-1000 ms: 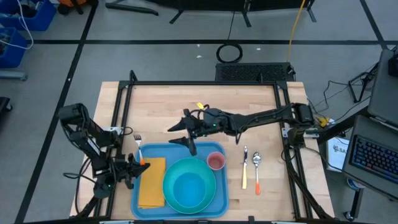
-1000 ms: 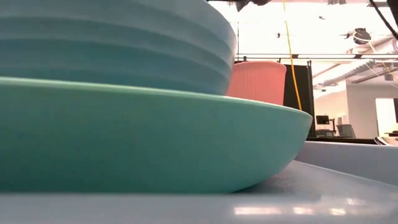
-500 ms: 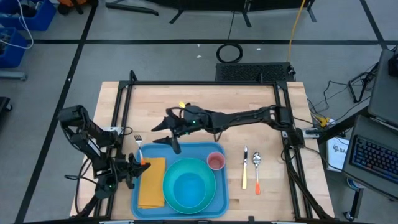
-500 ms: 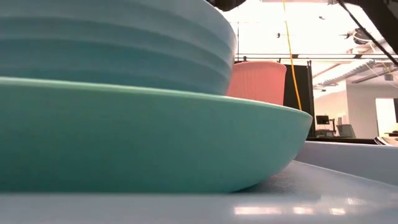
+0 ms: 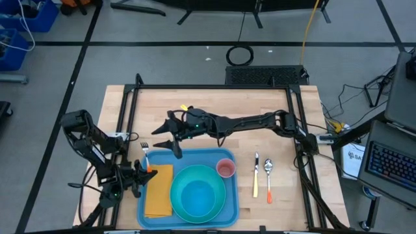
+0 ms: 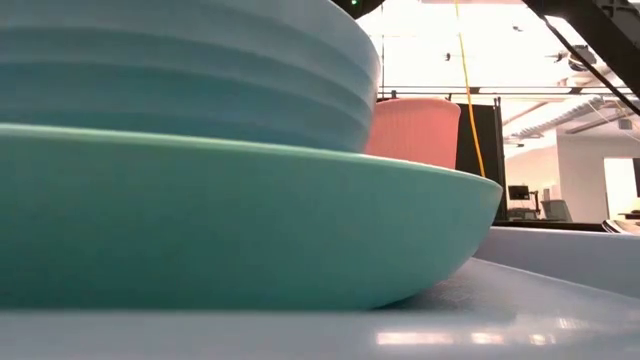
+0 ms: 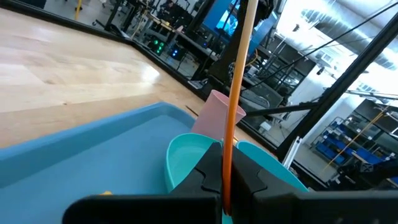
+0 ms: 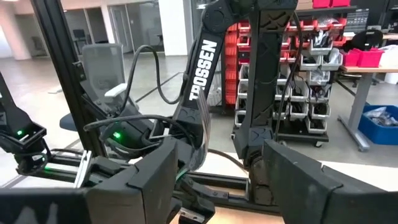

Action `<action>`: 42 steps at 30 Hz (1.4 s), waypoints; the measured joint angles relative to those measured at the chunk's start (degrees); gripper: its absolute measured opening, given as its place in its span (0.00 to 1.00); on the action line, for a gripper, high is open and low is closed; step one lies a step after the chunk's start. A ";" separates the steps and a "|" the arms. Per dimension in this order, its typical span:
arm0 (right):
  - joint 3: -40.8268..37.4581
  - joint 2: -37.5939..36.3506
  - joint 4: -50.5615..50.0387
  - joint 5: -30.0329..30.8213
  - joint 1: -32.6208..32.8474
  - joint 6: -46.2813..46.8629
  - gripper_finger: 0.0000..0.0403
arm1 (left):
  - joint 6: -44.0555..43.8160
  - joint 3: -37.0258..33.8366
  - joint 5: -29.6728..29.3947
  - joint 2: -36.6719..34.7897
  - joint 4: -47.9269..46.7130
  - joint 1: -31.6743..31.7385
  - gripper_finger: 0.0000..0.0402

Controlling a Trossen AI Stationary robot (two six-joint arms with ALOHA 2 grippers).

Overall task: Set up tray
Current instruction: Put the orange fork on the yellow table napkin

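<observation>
- The left gripper [image 5: 142, 174] pinched a fork [image 5: 144, 156] by its orange handle, over the tray's left edge.
- The fork probably belonged on the napkin [image 5: 158, 190] beside it; handing it to the right gripper would serve best.
- The right gripper [image 5: 168, 142], fingers spread, hovered beyond the tray.
- Underneath lay a wooden table [image 5: 260, 104]; shelving stood behind.

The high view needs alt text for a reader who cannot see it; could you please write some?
A blue tray on a wooden table holds an orange napkin, a turquoise plate and a pink cup. The left gripper grips a fork over the tray's left edge; the right gripper hovers open at its far edge.
</observation>
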 joint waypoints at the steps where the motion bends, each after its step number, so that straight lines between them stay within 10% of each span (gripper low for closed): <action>1: -0.02 0.06 0.13 0.10 0.00 0.00 0.56 | 0.02 0.00 0.00 0.00 0.00 0.00 0.01; 42: -0.11 0.03 1.57 2.19 0.90 0.46 0.52 | 3.25 -0.02 6.12 0.00 0.04 5.99 0.01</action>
